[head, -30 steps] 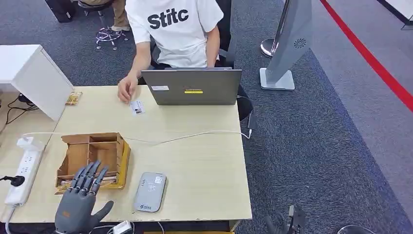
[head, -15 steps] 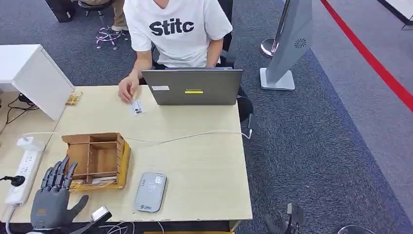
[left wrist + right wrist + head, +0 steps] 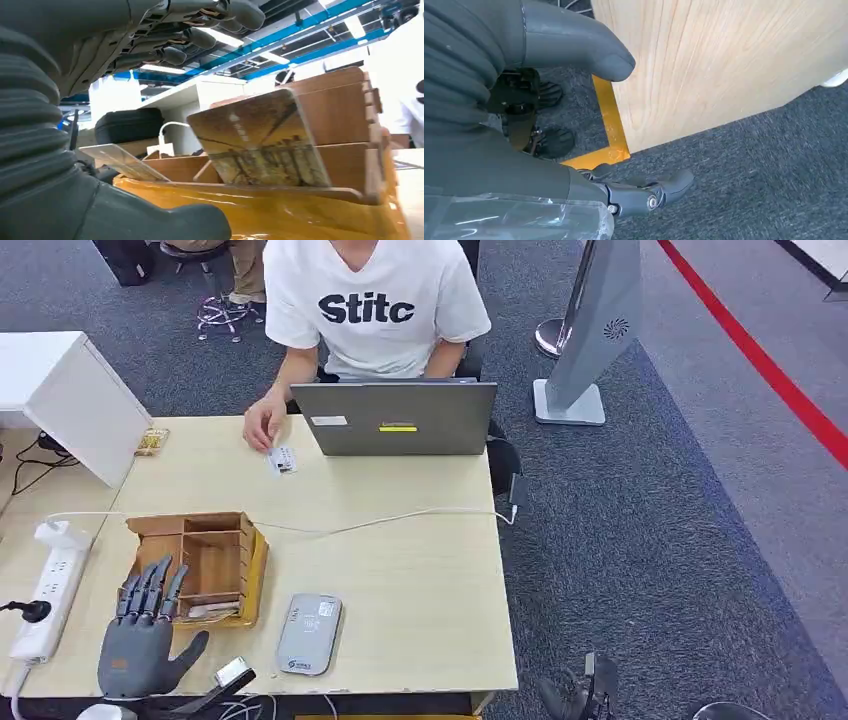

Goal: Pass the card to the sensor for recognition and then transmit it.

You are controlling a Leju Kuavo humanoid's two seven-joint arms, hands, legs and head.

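A wooden divided box (image 3: 193,552) stands at the table's front left, with cards (image 3: 205,611) lying in its front compartment. In the left wrist view one picture card (image 3: 260,145) leans against a divider and another card (image 3: 125,162) lies flatter beside it. My left hand (image 3: 145,635) hovers at the box's front left corner, fingers (image 3: 200,30) spread, holding nothing. The grey card sensor (image 3: 308,633) lies flat to the right of the box. My right hand (image 3: 499,150) hangs beside the table's side panel, thumb (image 3: 574,45) apart from the fingers, empty.
A person sits behind a laptop (image 3: 395,418) at the far edge, one hand on a small card (image 3: 281,460). A white cable (image 3: 380,520) crosses the table (image 3: 420,570). A power strip (image 3: 45,590) lies at the left, and a white cabinet (image 3: 70,400) stands at the back left.
My left hand swung left, away from the box's front, then came partway back toward it, still empty. The person has leaned slightly to the right.
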